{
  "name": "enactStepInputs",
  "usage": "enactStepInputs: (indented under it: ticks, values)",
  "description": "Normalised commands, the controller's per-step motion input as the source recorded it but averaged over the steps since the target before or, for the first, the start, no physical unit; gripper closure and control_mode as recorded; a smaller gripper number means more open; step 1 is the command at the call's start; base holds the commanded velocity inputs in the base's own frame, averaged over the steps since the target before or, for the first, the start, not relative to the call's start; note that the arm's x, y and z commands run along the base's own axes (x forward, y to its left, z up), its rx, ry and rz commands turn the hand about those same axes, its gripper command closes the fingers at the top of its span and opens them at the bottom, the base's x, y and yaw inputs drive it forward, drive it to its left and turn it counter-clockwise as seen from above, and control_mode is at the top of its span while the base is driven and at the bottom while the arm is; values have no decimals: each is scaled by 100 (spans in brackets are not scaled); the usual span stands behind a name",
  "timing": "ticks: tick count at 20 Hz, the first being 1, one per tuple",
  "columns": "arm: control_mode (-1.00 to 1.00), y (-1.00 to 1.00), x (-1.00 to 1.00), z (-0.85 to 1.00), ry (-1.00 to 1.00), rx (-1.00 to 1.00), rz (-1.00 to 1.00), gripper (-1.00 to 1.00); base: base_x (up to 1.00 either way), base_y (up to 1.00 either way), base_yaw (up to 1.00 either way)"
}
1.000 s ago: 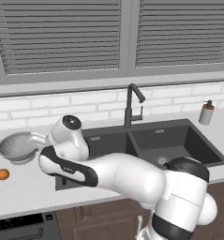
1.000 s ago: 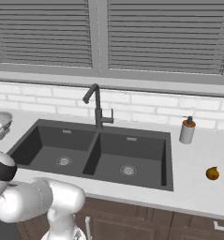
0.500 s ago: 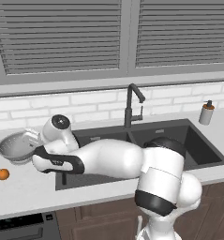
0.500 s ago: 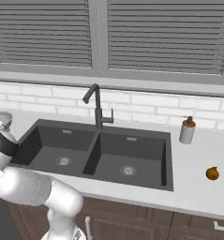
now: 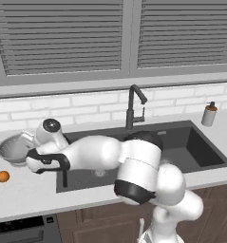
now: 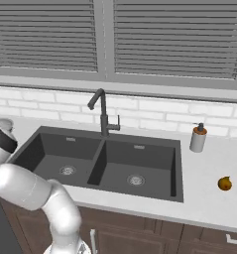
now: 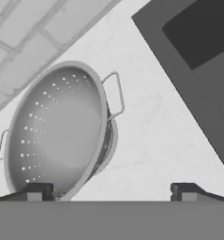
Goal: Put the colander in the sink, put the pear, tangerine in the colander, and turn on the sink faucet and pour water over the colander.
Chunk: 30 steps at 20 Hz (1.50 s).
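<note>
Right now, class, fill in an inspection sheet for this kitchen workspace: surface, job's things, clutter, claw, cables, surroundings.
Surface: pale speckled countertop.
Job's things: silvery perforated metal colander upright on the counter left of the dark grey double-basin sink; small round orange tangerine in front of it; olive-brown pear right of the sink; tall matte black faucet behind the basins, no water seen.
Clutter: soap dispenser bottle with brown top.
Claw: open claw above the colander, holding nothing.
Cables: nothing seen.
Surroundings: white brick backsplash, grey window blinds.

Glossy white rounded arm segments, black joint bands, small dark fingers.
</note>
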Motion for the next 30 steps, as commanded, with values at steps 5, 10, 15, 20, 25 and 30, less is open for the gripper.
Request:
enactStepInputs:
  ticks: [5, 10, 15, 20, 25, 30]
  values:
    - [-100, 37, 50, -35, 9, -2, -7, -100, 0, 0, 0]
    - [-100, 41, 53, -33, 9, -3, -7, -100, 0, 0, 0]
    - [-100, 41, 46, -34, 7, -4, -7, -100, 0, 0, 0]
    - [-100, 41, 29, -29, 5, -4, -8, 100, 0, 0, 0]
    - [-100, -8, -11, -31, 0, 1, -17, 100, 0, 0, 0]
    - [-100, -77, -47, -30, -5, 15, -37, 100, 0, 0, 0]
